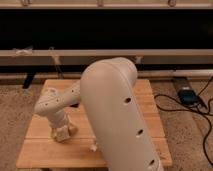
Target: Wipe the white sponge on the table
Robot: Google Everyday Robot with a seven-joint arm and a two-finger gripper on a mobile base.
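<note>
Step in hand: contact with the sponge, at the start of the grasp, as I judge it. The gripper [60, 131] is low over the left half of the bench [45, 151], pointing down, tip at or on the wood. The wrist [51, 103] sits just above it. The arm [116, 115] crosses the middle of the view and hides much of the bench's right side.

Sponge [64, 135]: a pale beige block on the bench's left half, towards the front, directly at the gripper's tip. It touches the gripper or lies partly under it; I cannot say whether it lies flat or is lifted.

Gripper state: cannot tell whether it is clenched on the sponge, merely pressing on it, or released.

Next move, as I judge it: confirm hold or downward press, then drag the sponge sideways across the slats, keeping it flat and in contact. There is bare wood to the left and front. Risk: the sponge slips out if the press is light, or the stroke runs off the near edge.

Off-bench: dark box [186, 95] and cable [202, 111] on the carpet at right, well apart.
</note>
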